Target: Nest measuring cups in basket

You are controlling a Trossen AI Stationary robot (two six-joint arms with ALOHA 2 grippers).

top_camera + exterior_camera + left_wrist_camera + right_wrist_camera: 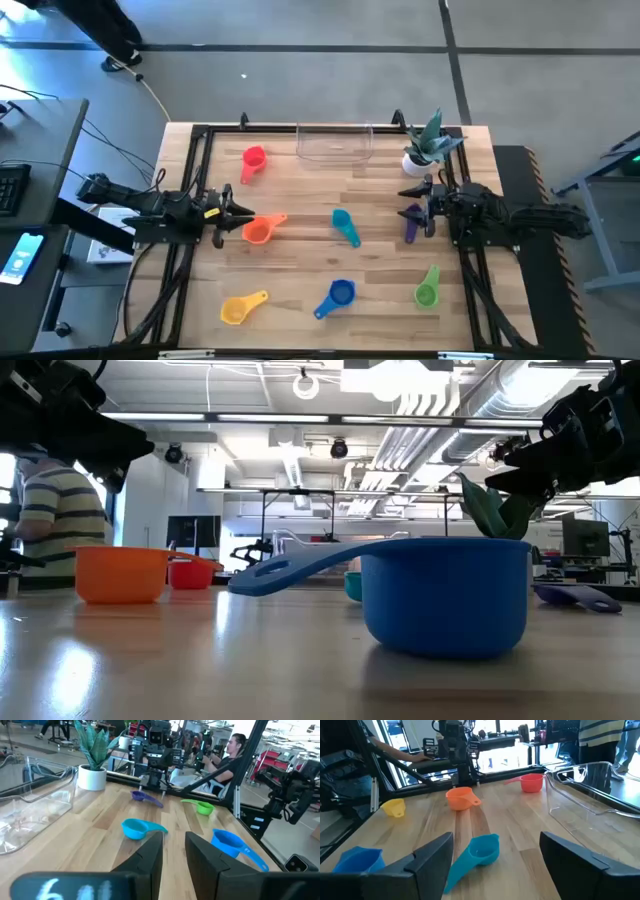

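Currently we log both tools empty, fingers parted: left tool beside the orange cup, right tool above the purple cup. Risk: the clear basket has low walls, so we could clip its rim or nest sizes out of order.

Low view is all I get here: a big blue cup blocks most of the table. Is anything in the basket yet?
Observer: No. The basket at the far edge holds no cups.
Operator: Which cup is nearest the left gripper?
Observer: The orange cup, just off the left gripper, fingers open.
Operator: And the right gripper?
Observer: The right gripper hangs open above the purple cup, near the plant pot.
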